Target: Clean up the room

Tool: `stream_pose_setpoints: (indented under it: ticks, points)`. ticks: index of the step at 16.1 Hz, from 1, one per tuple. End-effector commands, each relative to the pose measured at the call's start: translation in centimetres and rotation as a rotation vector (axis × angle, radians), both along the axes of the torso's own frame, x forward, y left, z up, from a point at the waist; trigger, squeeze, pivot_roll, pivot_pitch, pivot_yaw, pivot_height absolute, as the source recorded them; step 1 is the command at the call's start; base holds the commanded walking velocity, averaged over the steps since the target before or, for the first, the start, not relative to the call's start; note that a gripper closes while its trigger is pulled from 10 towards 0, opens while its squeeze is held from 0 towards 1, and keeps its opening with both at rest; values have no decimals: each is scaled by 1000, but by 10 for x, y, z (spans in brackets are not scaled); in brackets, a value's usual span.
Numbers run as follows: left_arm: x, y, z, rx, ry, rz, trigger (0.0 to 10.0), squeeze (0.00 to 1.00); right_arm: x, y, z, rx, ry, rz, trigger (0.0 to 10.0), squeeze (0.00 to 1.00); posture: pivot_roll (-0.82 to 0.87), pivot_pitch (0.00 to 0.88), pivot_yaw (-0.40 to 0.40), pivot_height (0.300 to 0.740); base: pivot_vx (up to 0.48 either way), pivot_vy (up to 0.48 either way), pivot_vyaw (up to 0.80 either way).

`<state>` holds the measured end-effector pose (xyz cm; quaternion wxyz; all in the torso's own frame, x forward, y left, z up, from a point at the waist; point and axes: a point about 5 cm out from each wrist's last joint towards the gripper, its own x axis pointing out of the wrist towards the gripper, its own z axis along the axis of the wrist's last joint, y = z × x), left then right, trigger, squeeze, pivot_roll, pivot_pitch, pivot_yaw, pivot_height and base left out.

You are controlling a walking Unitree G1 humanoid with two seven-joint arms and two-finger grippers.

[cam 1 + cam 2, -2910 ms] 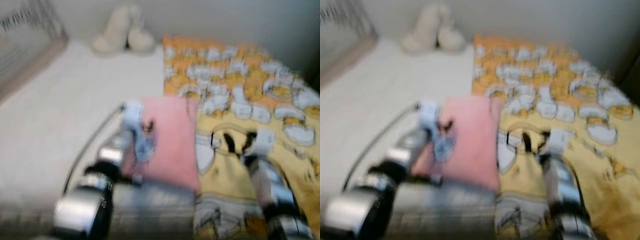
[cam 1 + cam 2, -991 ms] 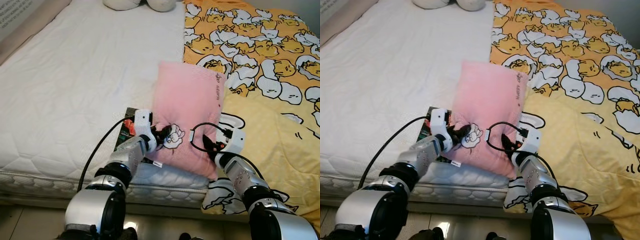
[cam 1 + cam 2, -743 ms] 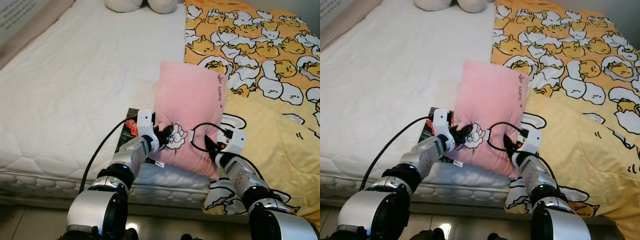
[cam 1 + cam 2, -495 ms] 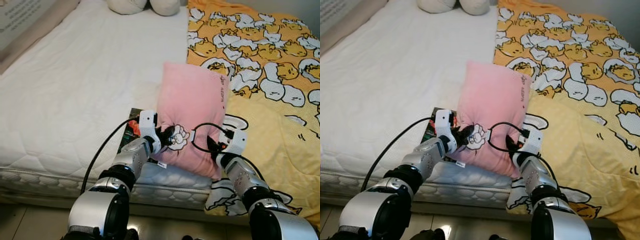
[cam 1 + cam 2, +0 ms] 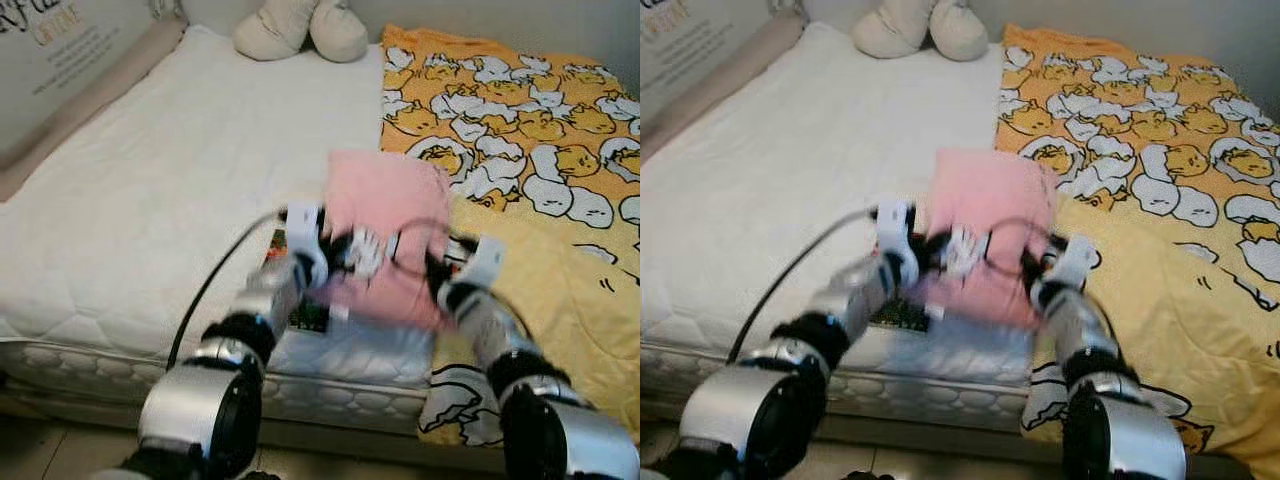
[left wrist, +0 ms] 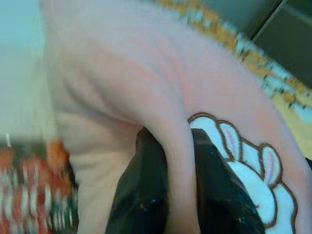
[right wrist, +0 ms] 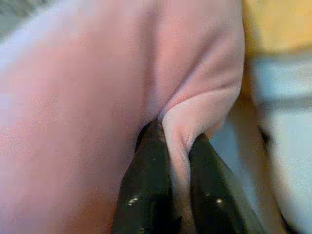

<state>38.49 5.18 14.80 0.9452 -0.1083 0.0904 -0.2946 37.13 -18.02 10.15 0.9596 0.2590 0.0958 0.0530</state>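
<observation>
- Where the white quilted mattress [image 5: 150, 200] meets the yellow duck-print blanket [image 5: 540, 130], a pink pillow [image 5: 385, 215] is held between both grippers near the bed's front edge.
- Soft and fleecy, the pillow is a plump rectangle; its fabric bunches into folds where it is pinched, and a white cartoon bunny patch [image 6: 243, 161] with a brown outline sits near its lower left corner.
- Its long axis runs from the robot toward the head of the bed, the far short end tilted slightly to the right and raised off the mattress.
- The left gripper [image 6: 178, 195] has its two glossy black fingers clamped on a fold of the pillow just beside the bunny patch.
- The right gripper [image 7: 178, 190] likewise pinches a ridge of pink fabric at the pillow's lower right corner, fingers closed tight on it.
- A flat printed item [image 5: 305, 310] in dark, red and green tones lies on the mattress under the pillow's left near edge; what it is cannot be told.
- Two cream plush shapes [image 5: 300, 28] rest at the far end of the mattress.
- Arms and pillow are motion-blurred in the head views.
</observation>
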Motion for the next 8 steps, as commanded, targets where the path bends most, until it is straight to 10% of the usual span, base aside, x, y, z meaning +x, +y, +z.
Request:
stream_pose_setpoints:
  ticks: [1, 4, 5, 8]
  points:
    - [4, -7, 21, -3, -86, -48, 0, 0, 10, 2, 27, -12, -119, 13, 0, 0, 125, 0, 0, 740, 0, 0, 0]
    - [15, 4, 77, 7, -310, -4, 0, 0, 17, -1, 78, -137, -319, -26, 0, 0, 118, 0, 14, 740, 0, 0, 0]
    - [17, 8, 85, 49, -357, 30, 10000, 0, 14, -1, 81, -230, -353, -33, 10000, 0, 122, 0, 15, 740, 0, 0, 0]
    - [16, 18, 79, -2, -378, 122, 10000, 0, 6, -1, 65, -231, -315, -75, 10000, 0, 120, 0, 15, 740, 0, 247, 0]
